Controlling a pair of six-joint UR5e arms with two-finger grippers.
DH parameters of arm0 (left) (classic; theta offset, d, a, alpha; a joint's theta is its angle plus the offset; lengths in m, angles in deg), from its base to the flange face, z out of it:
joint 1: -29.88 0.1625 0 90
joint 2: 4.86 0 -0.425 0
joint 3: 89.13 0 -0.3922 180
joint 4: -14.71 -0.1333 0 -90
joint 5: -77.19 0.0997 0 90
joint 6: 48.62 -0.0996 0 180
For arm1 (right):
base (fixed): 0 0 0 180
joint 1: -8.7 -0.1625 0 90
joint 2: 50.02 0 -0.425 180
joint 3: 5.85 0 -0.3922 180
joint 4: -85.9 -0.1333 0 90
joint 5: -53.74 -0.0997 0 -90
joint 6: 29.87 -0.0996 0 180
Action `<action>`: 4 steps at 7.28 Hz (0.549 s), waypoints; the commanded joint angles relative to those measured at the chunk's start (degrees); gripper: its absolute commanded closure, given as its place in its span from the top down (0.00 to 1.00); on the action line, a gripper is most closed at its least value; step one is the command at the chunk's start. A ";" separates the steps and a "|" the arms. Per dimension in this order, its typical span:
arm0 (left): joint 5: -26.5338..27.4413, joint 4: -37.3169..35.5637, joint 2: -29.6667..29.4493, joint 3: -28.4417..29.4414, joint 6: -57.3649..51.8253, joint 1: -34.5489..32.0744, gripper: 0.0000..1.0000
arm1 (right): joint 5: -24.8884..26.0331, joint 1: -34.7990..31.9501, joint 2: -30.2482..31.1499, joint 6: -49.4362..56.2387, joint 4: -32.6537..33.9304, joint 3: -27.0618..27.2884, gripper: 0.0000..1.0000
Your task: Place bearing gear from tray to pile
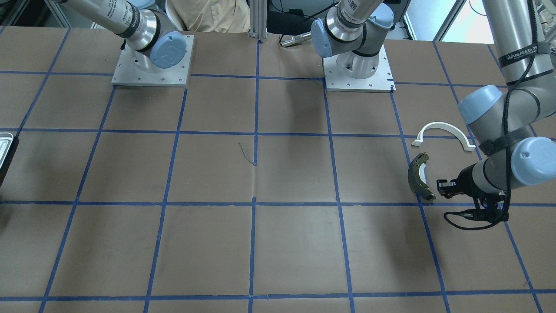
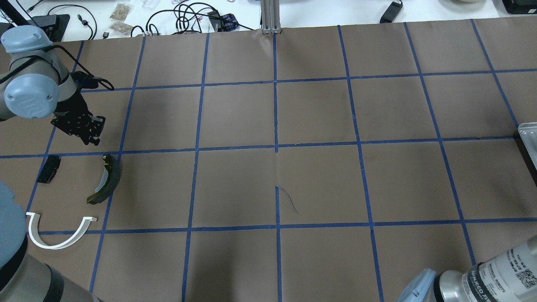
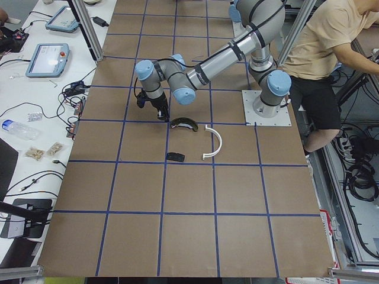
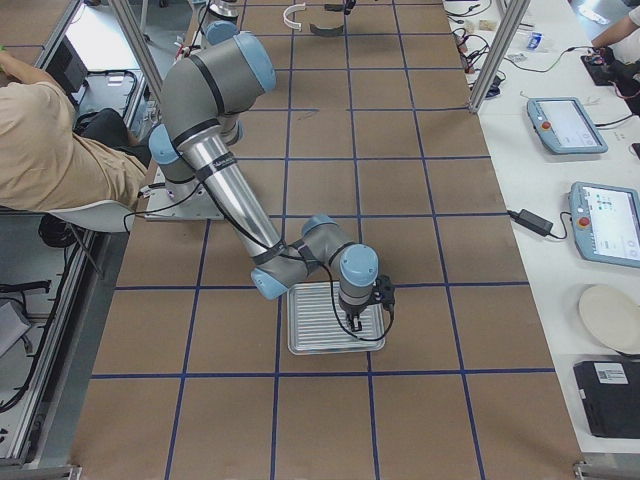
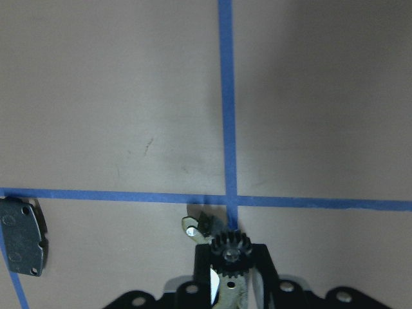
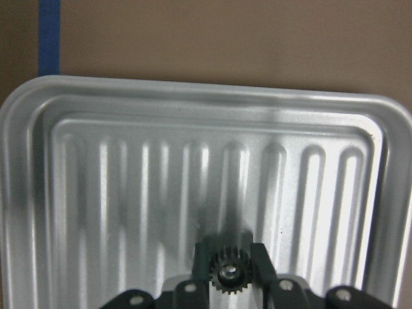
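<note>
My left gripper hangs low over the table beside the pile. In the left wrist view a small metal part, which I take for the bearing gear, sits between its jaws with a pale tab sticking out ahead. The pile holds a white half-ring arch, an olive-and-black brake shoe and a flat black brake pad. Far across the table, my right gripper hovers over the ribbed silvery tray, jaws closed on a small dark gear. The tray's floor looks bare.
Blue tape lines divide the brown table into squares. Both arm bases stand on metal plates at the robot's side. A person sits behind the robot. Tablets and cables lie on the white benches beyond the far edge.
</note>
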 commanded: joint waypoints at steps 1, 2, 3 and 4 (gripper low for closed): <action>-0.56 -7.42 0.03 -4.86 -7.13 5.75 0.00 | -0.29 -0.17 1.83 -0.79 -1.19 -0.12 0.12; -0.56 -8.68 0.38 -5.93 -7.60 6.03 0.00 | -0.55 -1.05 4.28 -3.14 -3.89 -0.03 0.12; -1.34 -8.52 0.55 -6.28 -7.60 6.39 0.00 | -0.55 -4.88 7.70 -7.08 -7.05 0.41 0.12; -1.96 -8.52 0.73 -7.94 -7.77 6.56 0.00 | -0.47 -10.23 10.43 -12.43 -10.13 0.41 0.12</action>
